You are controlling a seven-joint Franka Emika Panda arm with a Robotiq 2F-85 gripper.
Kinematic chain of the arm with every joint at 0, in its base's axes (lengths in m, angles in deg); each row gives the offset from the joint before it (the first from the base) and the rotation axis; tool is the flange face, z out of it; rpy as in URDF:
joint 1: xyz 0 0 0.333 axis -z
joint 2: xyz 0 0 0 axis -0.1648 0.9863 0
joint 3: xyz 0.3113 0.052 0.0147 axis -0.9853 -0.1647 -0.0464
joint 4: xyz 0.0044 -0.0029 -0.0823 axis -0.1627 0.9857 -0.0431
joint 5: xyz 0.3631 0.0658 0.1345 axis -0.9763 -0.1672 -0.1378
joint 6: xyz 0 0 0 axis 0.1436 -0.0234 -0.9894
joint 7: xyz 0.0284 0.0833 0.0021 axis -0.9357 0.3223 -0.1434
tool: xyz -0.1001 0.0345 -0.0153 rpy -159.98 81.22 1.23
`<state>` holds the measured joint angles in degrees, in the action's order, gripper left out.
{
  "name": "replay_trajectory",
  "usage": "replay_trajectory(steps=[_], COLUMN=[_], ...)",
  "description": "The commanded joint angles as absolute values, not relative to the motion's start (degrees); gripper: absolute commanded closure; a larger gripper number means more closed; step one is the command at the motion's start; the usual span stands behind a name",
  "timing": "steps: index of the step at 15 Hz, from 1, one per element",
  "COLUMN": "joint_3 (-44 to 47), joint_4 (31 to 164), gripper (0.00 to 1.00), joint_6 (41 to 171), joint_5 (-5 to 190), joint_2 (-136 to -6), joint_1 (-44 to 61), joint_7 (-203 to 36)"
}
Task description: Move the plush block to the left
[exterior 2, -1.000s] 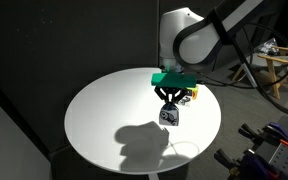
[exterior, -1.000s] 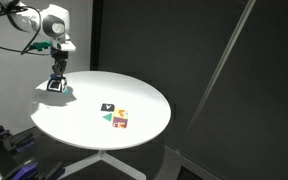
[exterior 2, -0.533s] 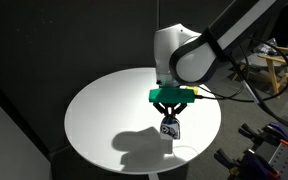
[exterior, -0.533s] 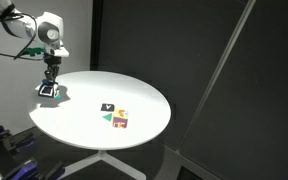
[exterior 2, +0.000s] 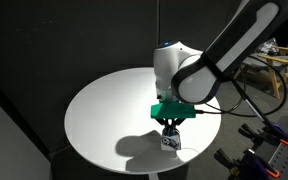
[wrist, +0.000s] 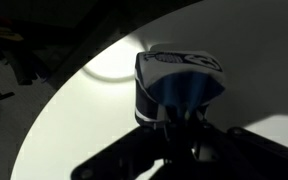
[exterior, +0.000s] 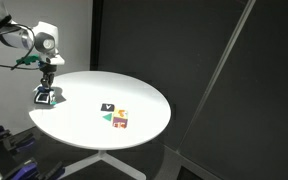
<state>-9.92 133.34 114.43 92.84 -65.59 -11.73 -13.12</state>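
The plush block is a small soft cube with blue and white faces and dark marks. My gripper is shut on it from above, near the edge of the round white table. In the opposite exterior view the plush block hangs under my gripper close to the table's near rim. The wrist view shows the plush block pinched between dark fingers, its blue face toward the camera, with the table's rim just beyond it.
A red-yellow block with a green triangle and a small flat black-and-white block lie near the middle of the table. Dark panels surround the table. A wooden chair stands off to one side.
The arm has carried the plush block outward across the table toward its rim, and lower. The grip has stayed shut on it. The other blocks have not moved.
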Motion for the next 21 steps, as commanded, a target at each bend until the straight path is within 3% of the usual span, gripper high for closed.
replay_trajectory(steps=[1, 2, 3, 5, 12, 21], joint_3=[-9.36, -9.23, -9.13, -9.11, -9.41, -9.62], joint_4=[134.69, 134.91, 135.02, 135.21, 135.40, 136.65], gripper=[0.95, 0.93, 0.64, 0.56, 0.02, 0.00], joint_6=[117.71, 118.36, 118.56, 118.68, 117.50, 111.38], joint_5=[94.25, 94.36, 94.52, 94.61, 94.33, 96.05], joint_2=[-65.14, -64.89, -64.75, -64.69, -65.58, -69.76], joint_1=[-12.57, -12.77, -12.91, -12.98, -12.47, -11.04], joint_7=[-13.46, -13.49, -13.58, -13.80, -15.62, -29.70])
